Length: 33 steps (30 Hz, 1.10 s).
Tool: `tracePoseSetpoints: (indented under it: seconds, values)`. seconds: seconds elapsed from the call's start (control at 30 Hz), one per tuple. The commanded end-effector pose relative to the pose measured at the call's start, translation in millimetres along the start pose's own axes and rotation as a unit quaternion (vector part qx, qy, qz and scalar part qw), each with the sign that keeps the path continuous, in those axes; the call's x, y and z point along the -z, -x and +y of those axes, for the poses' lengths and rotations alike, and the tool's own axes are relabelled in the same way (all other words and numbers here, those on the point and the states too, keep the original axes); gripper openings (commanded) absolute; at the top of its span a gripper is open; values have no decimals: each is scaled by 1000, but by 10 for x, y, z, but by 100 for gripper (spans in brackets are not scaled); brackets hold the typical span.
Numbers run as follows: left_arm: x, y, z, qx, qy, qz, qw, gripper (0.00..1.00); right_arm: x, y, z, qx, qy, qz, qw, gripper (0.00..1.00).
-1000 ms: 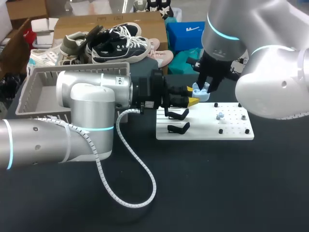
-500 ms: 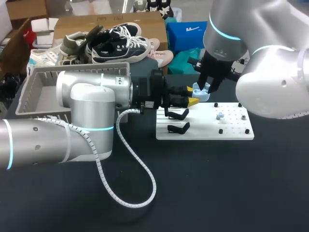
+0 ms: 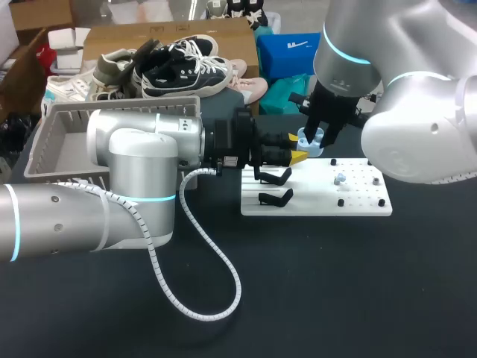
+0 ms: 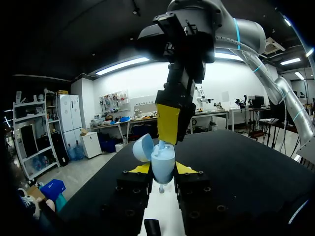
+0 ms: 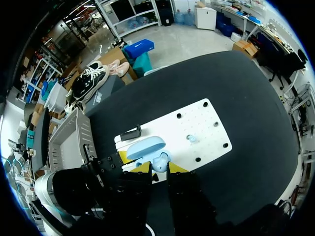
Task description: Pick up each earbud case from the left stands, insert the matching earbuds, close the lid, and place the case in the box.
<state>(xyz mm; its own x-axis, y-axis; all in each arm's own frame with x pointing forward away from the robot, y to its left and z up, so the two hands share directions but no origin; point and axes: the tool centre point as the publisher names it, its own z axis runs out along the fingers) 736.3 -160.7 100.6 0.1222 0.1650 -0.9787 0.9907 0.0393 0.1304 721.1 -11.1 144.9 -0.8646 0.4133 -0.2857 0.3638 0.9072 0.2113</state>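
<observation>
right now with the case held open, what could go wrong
The right gripper holds its earbud at the mouth of the earbud case, which the left gripper pinches only low on its sides; a hard push may tilt or slip it. The open lid stands close beside that gripper and could get knocked.

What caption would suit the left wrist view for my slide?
Left gripper grips the open blue earbud case while the right gripper hangs directly above it.

Glossy smooth plastic earbud case (image 4: 162, 164), matt table top (image 3: 335, 298), smooth plastic board (image 3: 361, 207)
</observation>
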Motion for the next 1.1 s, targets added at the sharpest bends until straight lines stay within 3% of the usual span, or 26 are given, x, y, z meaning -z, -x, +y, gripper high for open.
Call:
tracePoseSetpoints:
  seconds: [0.03, 0.13, 0.2, 0.27, 0.33, 0.5, 1.1]
  values:
    - [4, 0, -5, -1, 2, 0, 1000, 0, 0, -5, 6, 17, 26, 13, 999, 37]
    - [4, 0, -5, -1, 2, 0, 1000, 0, 53, -22, -38, 17, 35, 9, 999, 57]
    - [4, 0, -5, -1, 2, 0, 1000, 0, 95, -45, -75, 20, 42, 10, 999, 62]
    - [4, 0, -5, -1, 2, 0, 1000, 0, 119, -66, -94, 22, 38, 4, 999, 54]
    - [4, 0, -5, -1, 2, 0, 1000, 0, 119, -69, -120, 22, 40, 5, 999, 60]
    - [4, 0, -5, -1, 2, 0, 1000, 0, 89, -70, -169, 19, 42, 14, 999, 51]
    - [4, 0, -5, -1, 2, 0, 1000, 0, 61, -118, -107, 30, 45, 17, 998, 49]
